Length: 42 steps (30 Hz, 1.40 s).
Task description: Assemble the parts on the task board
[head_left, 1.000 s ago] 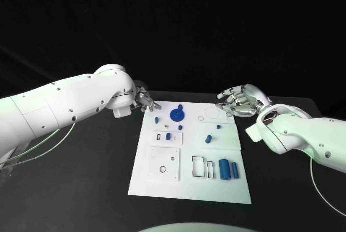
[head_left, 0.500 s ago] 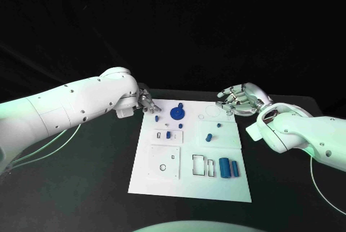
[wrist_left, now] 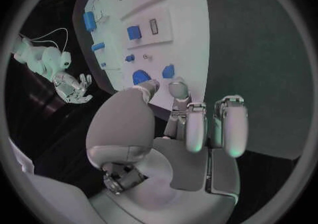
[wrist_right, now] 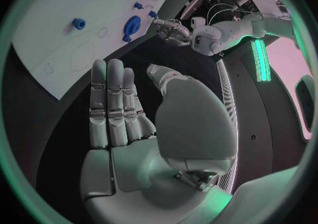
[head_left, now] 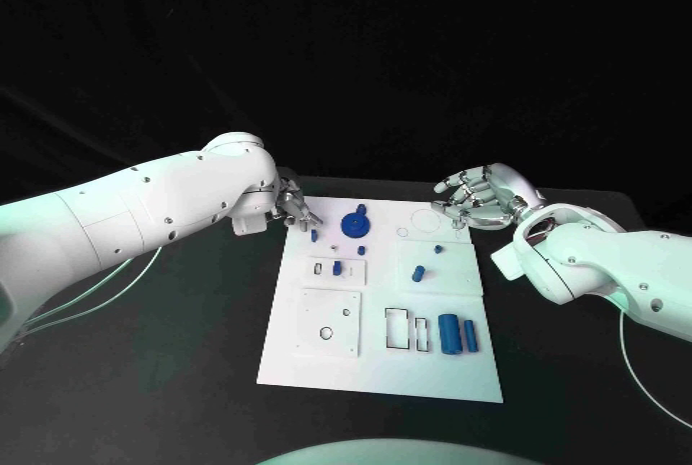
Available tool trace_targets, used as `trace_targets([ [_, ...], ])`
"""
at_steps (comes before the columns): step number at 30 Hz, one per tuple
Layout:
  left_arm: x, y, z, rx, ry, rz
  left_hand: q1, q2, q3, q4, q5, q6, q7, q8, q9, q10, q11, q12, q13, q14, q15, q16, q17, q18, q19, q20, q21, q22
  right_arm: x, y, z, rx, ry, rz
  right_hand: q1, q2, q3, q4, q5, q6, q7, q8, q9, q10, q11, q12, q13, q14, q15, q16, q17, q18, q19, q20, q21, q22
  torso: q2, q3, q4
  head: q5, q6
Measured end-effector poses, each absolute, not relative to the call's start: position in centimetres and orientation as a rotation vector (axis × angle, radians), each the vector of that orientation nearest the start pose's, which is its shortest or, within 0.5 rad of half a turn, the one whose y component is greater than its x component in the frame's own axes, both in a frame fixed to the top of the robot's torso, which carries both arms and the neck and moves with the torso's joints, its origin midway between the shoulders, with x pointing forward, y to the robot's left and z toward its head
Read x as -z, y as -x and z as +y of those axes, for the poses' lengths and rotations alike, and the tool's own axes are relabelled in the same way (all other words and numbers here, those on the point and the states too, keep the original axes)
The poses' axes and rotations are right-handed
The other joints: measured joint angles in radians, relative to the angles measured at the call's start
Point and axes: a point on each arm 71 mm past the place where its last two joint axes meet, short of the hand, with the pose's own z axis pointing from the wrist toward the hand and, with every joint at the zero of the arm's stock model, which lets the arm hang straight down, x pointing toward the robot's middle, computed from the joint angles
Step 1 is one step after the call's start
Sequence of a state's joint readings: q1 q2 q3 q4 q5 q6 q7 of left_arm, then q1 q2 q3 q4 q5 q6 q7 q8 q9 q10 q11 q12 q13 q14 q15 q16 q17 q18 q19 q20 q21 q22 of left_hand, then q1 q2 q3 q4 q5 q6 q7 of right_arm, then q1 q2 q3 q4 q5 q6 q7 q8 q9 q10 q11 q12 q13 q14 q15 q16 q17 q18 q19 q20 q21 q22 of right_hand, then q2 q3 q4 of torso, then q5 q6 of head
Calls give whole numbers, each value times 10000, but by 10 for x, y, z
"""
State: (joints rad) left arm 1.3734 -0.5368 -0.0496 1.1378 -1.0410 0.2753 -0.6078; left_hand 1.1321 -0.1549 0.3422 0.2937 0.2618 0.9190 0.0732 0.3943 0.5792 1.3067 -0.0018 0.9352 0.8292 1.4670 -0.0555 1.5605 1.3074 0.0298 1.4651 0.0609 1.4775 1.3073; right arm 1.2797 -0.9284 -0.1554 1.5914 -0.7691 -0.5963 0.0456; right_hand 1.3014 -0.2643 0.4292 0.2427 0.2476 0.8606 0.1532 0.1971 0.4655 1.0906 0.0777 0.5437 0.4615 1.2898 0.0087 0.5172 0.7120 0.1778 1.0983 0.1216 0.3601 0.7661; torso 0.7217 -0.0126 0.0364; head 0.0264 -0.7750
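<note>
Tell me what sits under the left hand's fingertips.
The left hand hovers at the task board's far left corner. A small blue part lies on the board just by its fingertips; whether they touch it cannot be told, and the board directly beneath is covered.

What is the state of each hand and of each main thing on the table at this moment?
left hand: open, holds nothing, at the board's far left corner.
right hand: open, fingers apart, holds nothing, by the board's far right corner.
task board: flat on the table.
blue gear: on the board's far part, not held.
two blue cylinders: lying side by side on the board's near right part.
</note>
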Motion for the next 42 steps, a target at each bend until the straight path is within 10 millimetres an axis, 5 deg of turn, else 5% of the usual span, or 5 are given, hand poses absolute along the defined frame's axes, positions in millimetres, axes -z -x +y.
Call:
trace_targets([
  [29, 169, -563, 171, 2542, 1884, 23454, 130, 130, 2, -56, 51, 76, -76, 43, 103, 71, -71, 0, -3, -37, -34, 0, 0, -1, 0, -75, 0, 0, 175, -477, -238, -8979, -5135, 15491, 2, -2, 0, 0, 0, 0, 0, 0, 0, 0, 0, 0, 2, 0, 0, 0, -3, 0, 0, 0, 0, 0, 12, 7, -11, -43, -52],
  [42, 171, -564, 171, 2460, 1894, 23533, 711, 261, 324, -153, -147, 107, -107, 42, 240, 107, -107, 0, -59, -1, -69, 0, 0, 0, 35, -110, 0, 8, 175, -477, -238, -8996, -5129, 15500, 3, -2, 0, 0, 0, 0, 0, 0, 0, 0, 0, 0, 2, 0, 0, 0, -5, -1, 0, 0, 0, 1, 8, 0, -8, -79, -83],
])
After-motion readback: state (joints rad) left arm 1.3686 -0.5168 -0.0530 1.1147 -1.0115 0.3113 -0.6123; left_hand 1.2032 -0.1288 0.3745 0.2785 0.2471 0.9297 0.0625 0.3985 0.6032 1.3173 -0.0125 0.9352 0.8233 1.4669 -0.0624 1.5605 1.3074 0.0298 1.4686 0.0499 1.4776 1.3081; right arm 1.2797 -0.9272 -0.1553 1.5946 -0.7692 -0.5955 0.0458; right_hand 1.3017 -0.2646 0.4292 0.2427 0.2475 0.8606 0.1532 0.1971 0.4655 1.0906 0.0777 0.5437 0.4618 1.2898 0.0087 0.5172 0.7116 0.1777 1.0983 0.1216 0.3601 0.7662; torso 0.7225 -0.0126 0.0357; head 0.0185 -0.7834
